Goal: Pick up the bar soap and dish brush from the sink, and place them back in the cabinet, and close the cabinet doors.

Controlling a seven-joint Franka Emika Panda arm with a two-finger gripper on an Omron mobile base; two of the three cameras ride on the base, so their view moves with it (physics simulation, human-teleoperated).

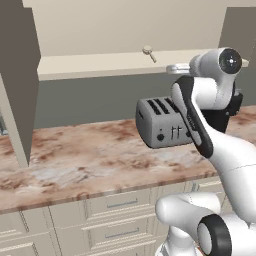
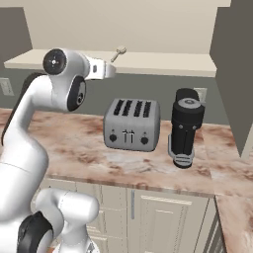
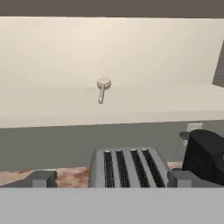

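With the dish brush [image 3: 103,89] lying on the cabinet [image 3: 131,107] shelf and the gripper [image 3: 111,178] spread empty above the toaster [image 3: 129,167], withdraw straight back without clipping the brush.

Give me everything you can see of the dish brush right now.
The dish brush is small and pale cream, with a round flat head and a thin short handle; material unclear. It lies flat on the cabinet shelf, head toward the back wall, handle toward the front edge. Nothing but the shelf touches it. It sits above the toaster; the end effector is clear of it.
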